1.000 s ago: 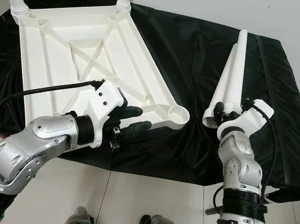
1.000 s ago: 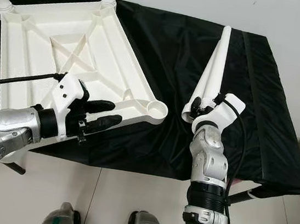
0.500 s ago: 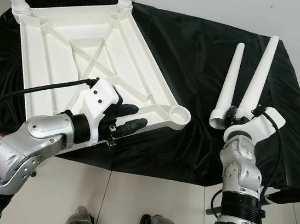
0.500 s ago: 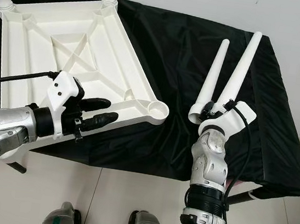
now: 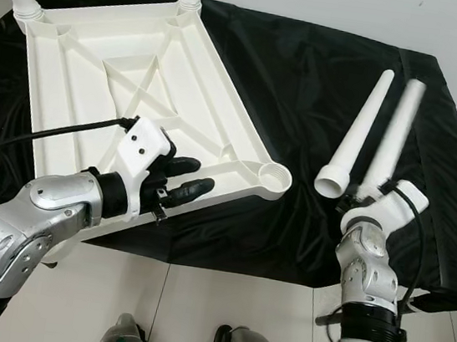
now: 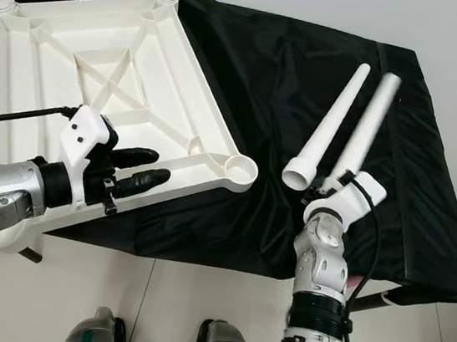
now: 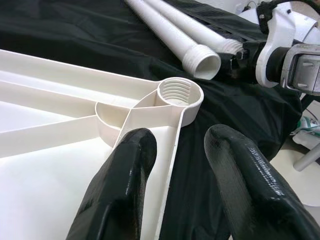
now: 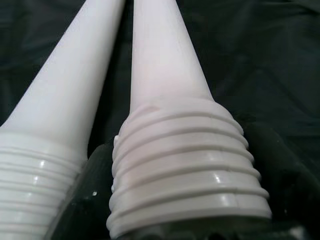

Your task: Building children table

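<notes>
**Right gripper holds a table leg by its threaded end; left gripper straddles the tabletop edge**

An upturned white tabletop [image 5: 139, 83] lies on a black cloth [image 5: 307, 89], ribbed underside up, towards the robot's left. Two legs already stand in its far corners. Its near right corner has a bare threaded socket [image 5: 276, 176].

The left gripper [image 5: 182, 187] is at the tabletop's near edge, fingers spread. The left wrist view shows what the head views leave unclear: one finger [image 7: 120, 190] lies inside the rim, the other outside over the cloth, with the rim between them and no squeeze on it. That view also looks straight along the rim to the socket's inner threads.

To the right, two loose legs lie side by side on the cloth. Their long axes run away from the robot and slightly rightward, thick threaded ends nearest it, thin ends far. The right gripper [image 5: 365, 203] is clenched on the threaded end of the right leg [image 5: 393, 134]. The right wrist view shows those threads [image 8: 185, 170] seated against the black fingers, and the left leg [image 5: 359, 129] lying free just beside.
</notes>
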You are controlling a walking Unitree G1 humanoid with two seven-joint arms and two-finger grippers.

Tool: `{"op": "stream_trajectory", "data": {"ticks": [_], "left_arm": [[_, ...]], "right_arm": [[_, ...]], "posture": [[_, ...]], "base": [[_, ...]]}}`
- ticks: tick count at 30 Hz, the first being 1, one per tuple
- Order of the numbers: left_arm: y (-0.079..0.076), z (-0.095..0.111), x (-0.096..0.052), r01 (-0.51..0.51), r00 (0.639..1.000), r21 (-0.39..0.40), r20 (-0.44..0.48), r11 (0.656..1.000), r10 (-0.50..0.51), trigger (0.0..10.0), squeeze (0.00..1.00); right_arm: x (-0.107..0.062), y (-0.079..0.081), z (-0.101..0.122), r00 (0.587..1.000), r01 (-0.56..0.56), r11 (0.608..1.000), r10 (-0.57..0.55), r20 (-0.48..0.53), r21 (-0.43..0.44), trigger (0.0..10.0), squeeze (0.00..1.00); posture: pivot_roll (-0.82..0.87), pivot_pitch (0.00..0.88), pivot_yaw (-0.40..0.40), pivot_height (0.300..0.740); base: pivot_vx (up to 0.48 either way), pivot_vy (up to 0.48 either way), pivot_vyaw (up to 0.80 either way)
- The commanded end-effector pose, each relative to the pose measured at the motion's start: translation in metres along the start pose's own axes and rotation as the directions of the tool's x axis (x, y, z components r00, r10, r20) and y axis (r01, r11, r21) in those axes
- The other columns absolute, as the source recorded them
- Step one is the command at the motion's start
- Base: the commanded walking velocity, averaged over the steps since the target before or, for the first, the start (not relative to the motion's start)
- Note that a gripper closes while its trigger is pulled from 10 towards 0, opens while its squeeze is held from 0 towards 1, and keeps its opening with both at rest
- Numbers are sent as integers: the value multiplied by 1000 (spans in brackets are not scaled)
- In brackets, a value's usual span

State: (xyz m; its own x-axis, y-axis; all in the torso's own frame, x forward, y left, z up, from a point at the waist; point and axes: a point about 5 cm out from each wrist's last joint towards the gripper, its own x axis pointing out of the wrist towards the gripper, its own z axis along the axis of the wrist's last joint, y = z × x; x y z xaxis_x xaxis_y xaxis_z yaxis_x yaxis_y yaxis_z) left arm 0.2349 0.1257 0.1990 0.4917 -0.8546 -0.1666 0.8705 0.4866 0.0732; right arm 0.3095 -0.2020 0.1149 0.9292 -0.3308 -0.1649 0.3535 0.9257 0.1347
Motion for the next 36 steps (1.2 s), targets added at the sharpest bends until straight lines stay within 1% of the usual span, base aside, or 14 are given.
{"op": "stream_trajectory", "data": {"ticks": [1,3,11,15,17,18,21,26,28,29,31,32,33,36], "left_arm": [[-3,-1,-1,17,1000,-4,-5,1000,-17,10000,0],[-1,-2,0,14,1000,-1,-6,1000,-14,10000,0],[4,-3,0,-13,1000,0,-4,1000,13,10000,0],[6,-3,0,-27,1000,-4,0,1000,27,10000,0],[6,-3,0,-27,1000,-4,0,1000,27,10000,0],[8,-3,-1,-34,999,-3,1,999,34,10000,0],[13,-2,-2,-52,999,8,0,999,52,10000,0],[22,0,-5,-81,997,29,9,996,81,10000,0],[29,1,-8,-103,995,51,9,993,102,10000,0],[29,1,-8,-103,995,51,9,993,102,10000,0],[39,0,-13,-129,992,55,1,990,129,10000,0],[47,1,-15,-142,990,56,7,988,142,10000,0],[47,1,-15,-142,990,56,7,988,142,10000,0],[64,6,-14,-182,982,31,48,983,181,10000,0]], "right_arm": [[-4,21,-19,984,-158,986,152,-96,-55,10000,0],[-6,27,-20,973,-211,975,204,-108,-63,10000,0],[-5,28,-21,959,-259,964,251,-130,-55,10000,0],[-3,24,-10,967,-251,966,248,-58,-54,10000,0],[-3,24,-10,967,-251,966,248,-58,-54,10000,0],[1,19,6,972,-230,973,231,49,-32,10000,0],[0,18,32,948,-252,968,249,196,-14,10000,0],[-2,20,53,911,-307,952,291,291,9,10000,0],[-4,21,63,880,-378,924,341,329,53,10000,0],[-4,21,63,880,-378,924,341,329,53,10000,0],[-4,24,70,855,-421,906,379,354,47,10000,0],[-5,28,71,837,-443,897,418,354,-11,10000,0],[-5,28,71,837,-443,897,418,354,-11,10000,0],[-4,37,69,804,-476,872,485,346,-115,10000,0]], "posture": [[2,114,-6,740],[0,121,-12,740],[-2,129,-22,740],[-5,130,-24,740],[-5,130,-24,740],[-8,126,-24,740],[-10,122,-23,740],[-15,116,-19,740],[-16,115,-21,740],[-16,115,-21,740],[-17,115,-20,740],[-13,108,-22,740],[-13,108,-22,740],[-11,100,-21,740]], "base": [[0,0,0],[0,0,0],[0,0,0],[0,0,0],[0,0,0],[0,0,0],[0,0,0],[0,0,0],[0,0,0],[0,0,0],[0,0,0],[0,0,0],[0,0,0],[0,0,0]]}}
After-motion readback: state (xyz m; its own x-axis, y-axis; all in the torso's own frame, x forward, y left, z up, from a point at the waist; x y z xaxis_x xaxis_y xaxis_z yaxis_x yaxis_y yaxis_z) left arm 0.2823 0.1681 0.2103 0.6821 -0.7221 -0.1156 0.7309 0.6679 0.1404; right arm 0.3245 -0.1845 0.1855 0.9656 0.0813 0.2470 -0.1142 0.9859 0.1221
